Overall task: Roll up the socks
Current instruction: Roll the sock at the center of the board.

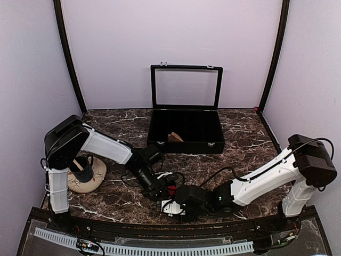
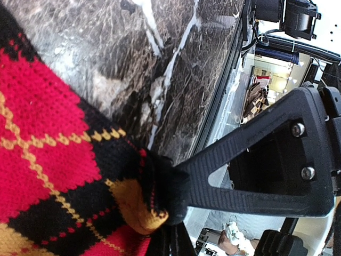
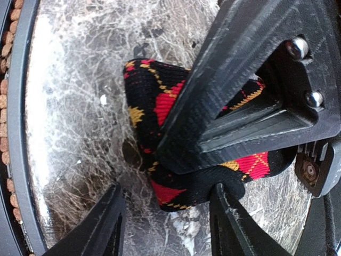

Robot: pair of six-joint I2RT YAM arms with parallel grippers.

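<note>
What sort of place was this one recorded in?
Probably a robot test booth, not a home: plain pale walls enclose a marble-patterned table, and a left arm and right arm are mounted at its near edge.

Centre of the right wrist view, argyle sock [image 3: 154, 101] on black ground, red diamonds, orange-yellow diamonds and stitched crossing lines, table [image 1: 245, 138] dark brown marble with white veining, case [image 1: 186, 145] black at upper centre, walls [image 1: 106, 48] pale lilac.
</note>
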